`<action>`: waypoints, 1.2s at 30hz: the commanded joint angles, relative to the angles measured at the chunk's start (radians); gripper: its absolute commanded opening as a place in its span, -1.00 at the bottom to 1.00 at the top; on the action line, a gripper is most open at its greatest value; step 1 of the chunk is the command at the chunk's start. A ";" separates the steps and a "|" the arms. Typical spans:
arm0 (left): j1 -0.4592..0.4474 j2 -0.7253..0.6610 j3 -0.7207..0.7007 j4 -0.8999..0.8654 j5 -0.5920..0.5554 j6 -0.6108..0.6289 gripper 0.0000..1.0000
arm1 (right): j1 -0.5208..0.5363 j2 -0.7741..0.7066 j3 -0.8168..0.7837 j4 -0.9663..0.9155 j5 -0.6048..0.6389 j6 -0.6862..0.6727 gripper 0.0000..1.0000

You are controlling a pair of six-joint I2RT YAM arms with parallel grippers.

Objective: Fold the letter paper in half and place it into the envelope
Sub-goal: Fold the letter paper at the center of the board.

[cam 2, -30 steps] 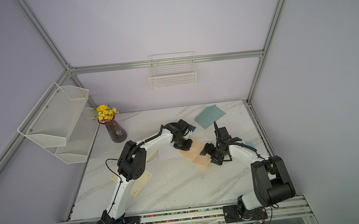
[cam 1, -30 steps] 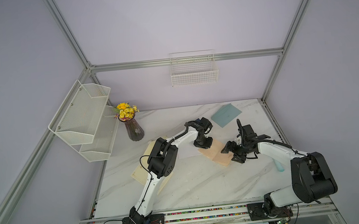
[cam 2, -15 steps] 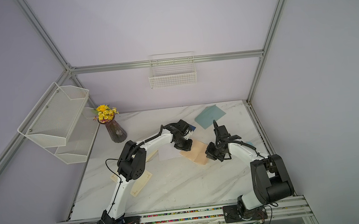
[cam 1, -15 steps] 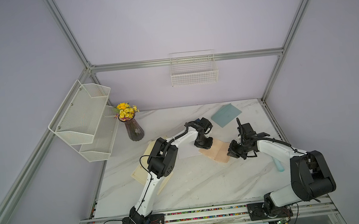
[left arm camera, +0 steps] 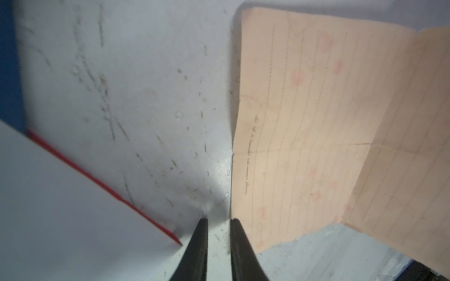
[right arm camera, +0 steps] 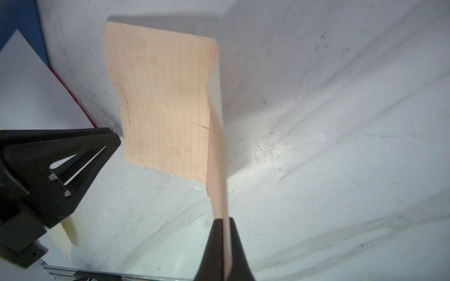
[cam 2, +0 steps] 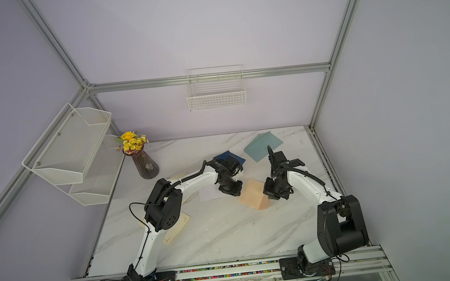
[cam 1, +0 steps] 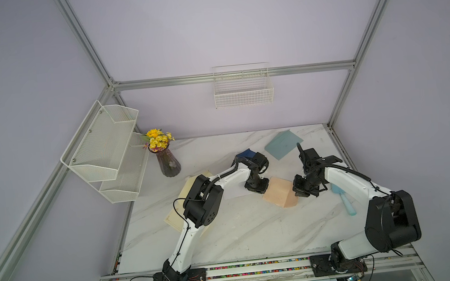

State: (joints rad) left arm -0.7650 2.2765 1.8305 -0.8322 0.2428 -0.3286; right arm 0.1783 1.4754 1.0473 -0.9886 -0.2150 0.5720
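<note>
The peach lined letter paper (cam 1: 278, 193) (cam 2: 251, 195) lies on the marble table between both arms, creased, its right part raised. My right gripper (right arm camera: 225, 220) (cam 1: 298, 193) is shut on the lifted edge of the paper (right arm camera: 165, 104). My left gripper (left arm camera: 218, 220) (cam 1: 256, 188) stands point-down at the paper's opposite edge (left arm camera: 316, 121), narrowly open with bare table between its fingers. A white envelope with a red edge (left arm camera: 60, 206) (cam 1: 234, 193) lies beside it, partly under the left arm.
A grey-blue envelope (cam 1: 282, 144) lies at the back right and a dark blue one (cam 1: 246, 153) behind the left wrist. Cream envelopes (cam 1: 191, 183) sit under the left arm. A light blue tool (cam 1: 346, 202), a flower vase (cam 1: 168, 163) and wire shelves (cam 1: 106, 149) stand around.
My right gripper moved in to the paper's right edge, closed on it and raised it. My left gripper opened slightly at the paper's other edge.
</note>
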 commanded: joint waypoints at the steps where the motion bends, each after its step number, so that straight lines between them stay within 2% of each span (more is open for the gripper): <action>1: -0.026 -0.051 -0.011 -0.007 0.010 0.022 -0.61 | -0.005 0.004 0.020 -0.076 0.030 -0.024 -1.00; 8: -0.044 -0.047 -0.016 -0.007 0.019 0.033 -0.71 | -0.005 0.039 0.032 -0.046 0.000 -0.020 -1.00; 14: -0.050 -0.050 -0.045 -0.005 0.018 0.052 -0.92 | -0.006 0.049 0.055 -0.028 -0.028 -0.008 -1.00; 19: -0.052 -0.048 -0.068 -0.003 0.011 0.064 -0.94 | -0.005 0.047 0.061 0.003 -0.083 -0.002 -1.00; 23: -0.052 -0.049 -0.078 -0.002 0.009 0.071 -0.94 | -0.006 0.034 0.031 0.063 -0.164 0.014 -0.62; 28: -0.052 -0.055 -0.086 -0.002 0.008 0.072 -0.95 | -0.005 0.014 -0.041 0.186 -0.266 0.073 0.04; 32: -0.051 -0.059 -0.093 -0.002 0.007 0.070 -0.95 | -0.005 0.011 -0.109 0.303 -0.321 0.127 0.29; 36: -0.052 -0.065 -0.102 -0.002 0.002 0.065 -0.95 | -0.005 0.038 -0.150 0.405 -0.350 0.165 0.46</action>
State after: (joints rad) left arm -0.8124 2.2379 1.7512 -0.8017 0.2577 -0.2840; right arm 0.1764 1.5085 0.9154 -0.7113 -0.5148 0.6815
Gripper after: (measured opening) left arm 0.047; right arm 0.715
